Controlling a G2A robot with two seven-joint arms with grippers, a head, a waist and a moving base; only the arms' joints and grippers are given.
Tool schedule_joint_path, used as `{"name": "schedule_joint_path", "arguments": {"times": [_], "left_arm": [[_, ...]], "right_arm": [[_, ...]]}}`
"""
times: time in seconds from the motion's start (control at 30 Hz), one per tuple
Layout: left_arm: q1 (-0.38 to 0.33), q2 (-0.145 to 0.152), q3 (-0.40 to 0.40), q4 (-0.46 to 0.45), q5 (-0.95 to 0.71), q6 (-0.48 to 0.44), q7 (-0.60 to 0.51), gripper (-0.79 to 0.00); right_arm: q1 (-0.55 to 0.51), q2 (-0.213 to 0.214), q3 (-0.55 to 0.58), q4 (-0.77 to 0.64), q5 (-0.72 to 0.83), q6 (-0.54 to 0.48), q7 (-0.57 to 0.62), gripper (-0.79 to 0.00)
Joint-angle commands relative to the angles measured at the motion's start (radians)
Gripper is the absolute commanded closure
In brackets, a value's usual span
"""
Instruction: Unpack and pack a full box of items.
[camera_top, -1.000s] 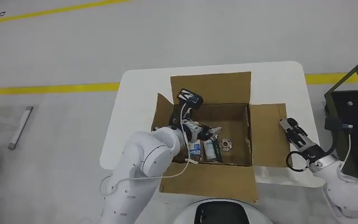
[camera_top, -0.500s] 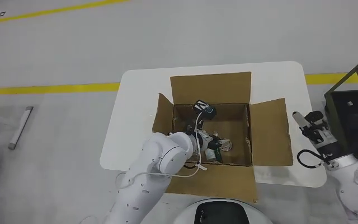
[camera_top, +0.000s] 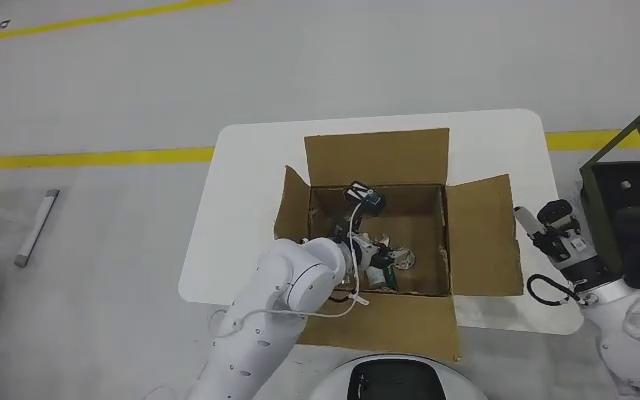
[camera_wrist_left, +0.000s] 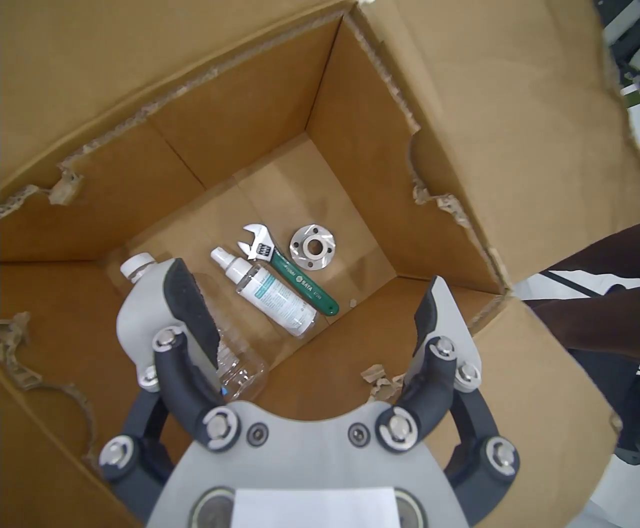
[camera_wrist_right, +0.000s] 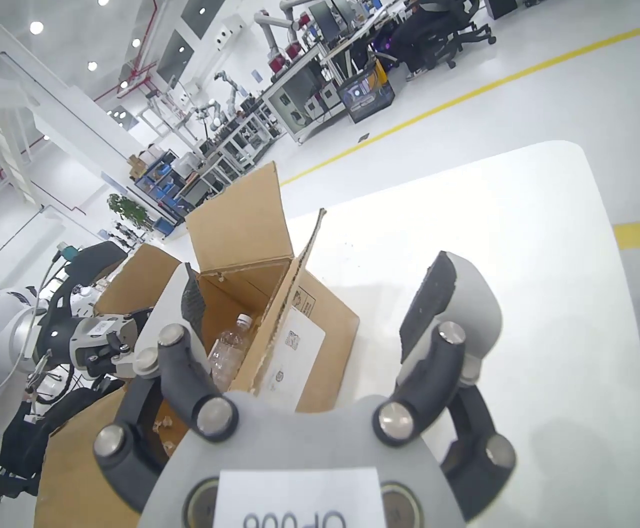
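An open cardboard box (camera_top: 475, 235) sits on the white table (camera_top: 250, 200) with its flaps spread. On its floor lie a clear plastic bottle (camera_wrist_left: 237, 352), a small spray bottle (camera_wrist_left: 272, 295), a green-handled wrench (camera_wrist_left: 295, 282) and a round metal flange (camera_wrist_left: 312, 246). My left gripper (camera_wrist_left: 305, 280) hangs open above them inside the box (camera_wrist_left: 350, 125), holding nothing; in the top view, the left gripper (camera_top: 365, 248) is near the box's middle. My right gripper (camera_wrist_right: 317, 280) is open and empty over the table beside the box's right flap (camera_top: 485, 225). The right gripper (camera_top: 545, 222) is near the table's right edge.
Torn cardboard scraps (camera_wrist_left: 380, 380) lie in the box's near corner. A dark cabinet (camera_top: 615, 210) stands just past the table's right edge. Bare table top (camera_wrist_right: 450, 210) stretches beyond the right gripper. A person's arm (camera_wrist_left: 590, 295) shows outside the box.
The left arm swung from the box's left wall toward its middle, then held. The right gripper drew off the right flap toward the table's edge, then shifted slightly back.
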Motion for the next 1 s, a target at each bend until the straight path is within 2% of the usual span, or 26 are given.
{"name": "schedule_joint_path", "arguments": {"times": [0.0,0.1,0.2,0.3,0.47,0.53,0.63,0.8,0.97], "left_arm": [[-0.007,-0.001,0.026,0.008,0.063,0.002,-0.032,-0.785],[-0.018,-0.007,0.054,0.031,0.096,0.045,-0.066,-0.785],[-0.036,-0.016,0.07,0.062,0.116,0.125,-0.1,-0.785],[-0.056,-0.026,0.086,0.095,0.143,0.193,-0.133,-0.785],[-0.087,-0.043,0.102,0.139,0.169,0.301,-0.167,-0.785],[-0.1,-0.051,0.112,0.158,0.181,0.344,-0.195,-0.785],[-0.122,-0.062,0.139,0.188,0.236,0.391,-0.223,-0.785],[-0.133,-0.078,0.154,0.197,0.262,0.43,-0.224,-0.785],[-0.133,-0.078,0.154,0.197,0.262,0.43,-0.224,-0.785]], "right_arm": [[0.006,0.0,-0.004,0.009,0.003,0.015,0.018,-0.693],[0.011,-0.001,-0.013,0.018,0.021,0.013,0.032,-0.662],[0.014,-0.002,-0.021,0.022,0.023,0.004,0.039,-0.554],[0.017,-0.003,-0.027,0.026,0.025,0.0,0.046,-0.372],[0.018,-0.003,-0.03,0.027,0.015,0.004,0.063,-0.286],[0.019,-0.003,-0.032,0.028,0.019,0.002,0.068,-0.194],[0.022,-0.003,-0.033,0.03,0.027,-0.002,0.078,0.0],[0.024,-0.003,-0.031,0.035,0.033,-0.004,0.083,0.0],[0.024,-0.004,-0.027,0.038,0.04,-0.004,0.083,0.0]]}}
